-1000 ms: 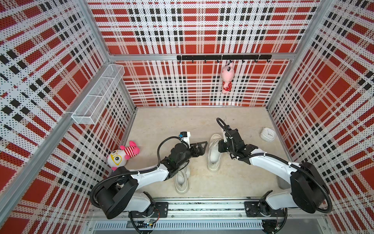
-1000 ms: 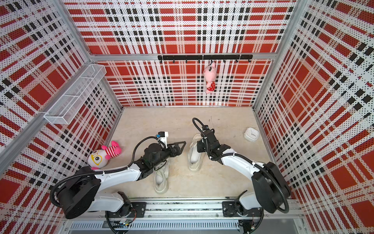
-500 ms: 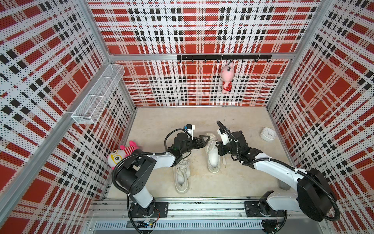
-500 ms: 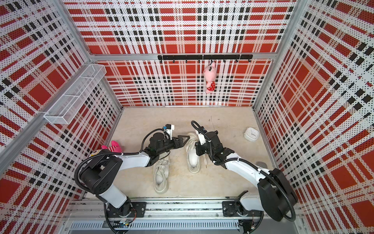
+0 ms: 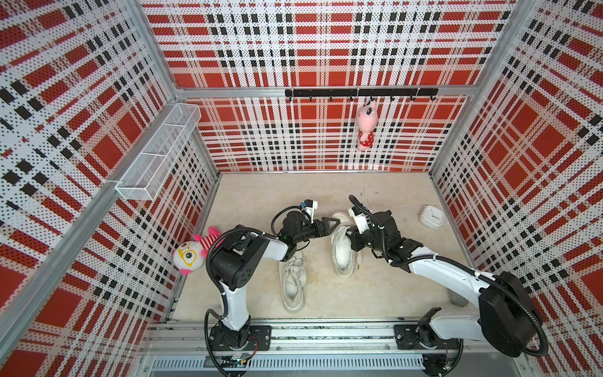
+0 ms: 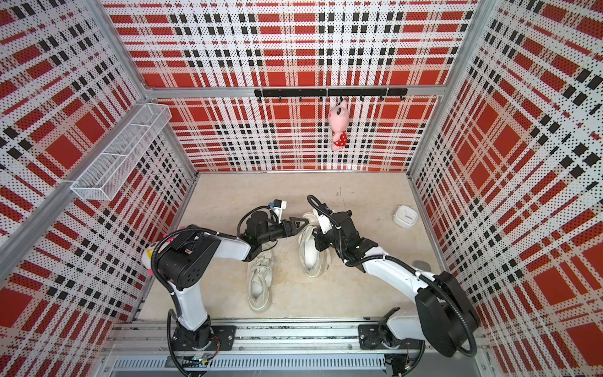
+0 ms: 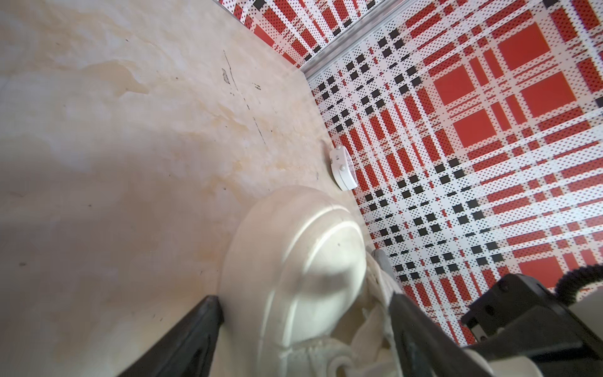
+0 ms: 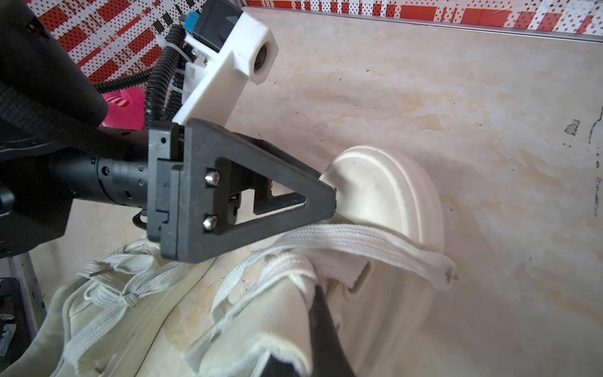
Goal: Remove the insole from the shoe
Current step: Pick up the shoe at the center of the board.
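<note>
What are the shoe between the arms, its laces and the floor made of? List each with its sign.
Shoe: toe and sole look like smooth moulded rubber or synthetic, off-white, soft sheen, with moulded ridges.
Laces: flat woven textile, perhaps cotton or polyester; the weave shows.
Floor: hard, smooth, beige, marbled and stained; stone-look, possibly laminate.
</note>
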